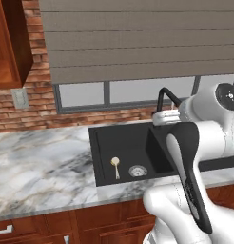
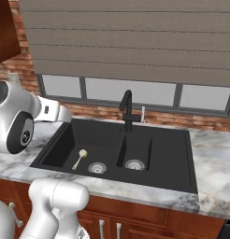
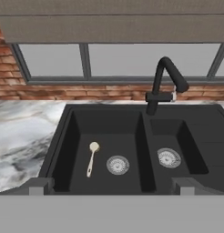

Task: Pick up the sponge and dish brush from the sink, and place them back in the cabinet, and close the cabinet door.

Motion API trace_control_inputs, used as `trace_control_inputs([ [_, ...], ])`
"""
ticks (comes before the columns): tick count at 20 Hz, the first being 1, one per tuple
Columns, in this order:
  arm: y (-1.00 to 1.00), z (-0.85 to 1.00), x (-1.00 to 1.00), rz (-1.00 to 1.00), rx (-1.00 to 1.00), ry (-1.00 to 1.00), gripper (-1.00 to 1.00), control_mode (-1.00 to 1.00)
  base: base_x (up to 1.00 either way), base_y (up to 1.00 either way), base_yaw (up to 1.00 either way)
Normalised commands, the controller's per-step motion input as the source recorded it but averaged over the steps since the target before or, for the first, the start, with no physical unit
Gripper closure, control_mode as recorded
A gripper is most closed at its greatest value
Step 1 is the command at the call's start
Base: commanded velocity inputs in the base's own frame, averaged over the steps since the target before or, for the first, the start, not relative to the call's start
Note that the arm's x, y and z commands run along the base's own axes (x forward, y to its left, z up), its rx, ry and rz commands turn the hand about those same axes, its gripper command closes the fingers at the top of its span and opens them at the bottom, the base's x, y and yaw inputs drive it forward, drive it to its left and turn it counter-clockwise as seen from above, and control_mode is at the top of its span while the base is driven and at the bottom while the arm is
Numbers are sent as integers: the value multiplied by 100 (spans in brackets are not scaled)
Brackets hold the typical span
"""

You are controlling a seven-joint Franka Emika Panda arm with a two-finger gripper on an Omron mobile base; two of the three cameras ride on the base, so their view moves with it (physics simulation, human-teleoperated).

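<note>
Hovering above the front edge of the sink [image 3: 63,136], the gripper [image 3: 109,186] is standing with its two dark finger tips [image 3: 37,186] spread as wide as they go, and it is holding nothing. In the hand view the tips are rising at the bottom, one on each side of the left basin.

The dish brush [image 3: 91,159] is lying flat on the floor of the left basin, with its round pale head toward the back wall and its thin handle pointing toward the front. It is resting just beside the round silver drain [image 3: 117,164] of that basin, on the drain's left side, and I cannot tell if they are touching. In the left base view the brush [image 1: 115,167] is showing beside the same drain [image 1: 137,170], and in the right base view it [image 2: 80,158] is lying left of the drain [image 2: 97,167].

The black curved faucet [image 3: 165,84] is standing behind the divider between the two basins, and the right basin is showing its own drain [image 3: 169,157]. A marble counter [image 1: 38,167] is surrounding the sink. At the upper left of the left base view, the reddish-brown cabinet [image 1: 12,45] is hanging on the brick wall [image 1: 38,95], with its wooden inside showing. A grey blind [image 2: 126,42] is covering the upper part of the window [image 2: 131,91] behind the sink.
</note>
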Motion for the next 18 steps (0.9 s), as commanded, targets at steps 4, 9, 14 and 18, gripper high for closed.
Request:
trace_control_inputs([
  [4, 0, -2, 27, 0, 4, 5, -100, -100, 0, 0, 0],
  [9, 1, -10, 26, 0, 1, 4, -100, -100, 0, 0, 0],
  [14, 3, -12, 20, 0, 0, 7, -100, -100, 0, 0, 0],
  [18, 6, -20, 26, 0, 0, 5, -100, -100, 0, 0, 0],
])
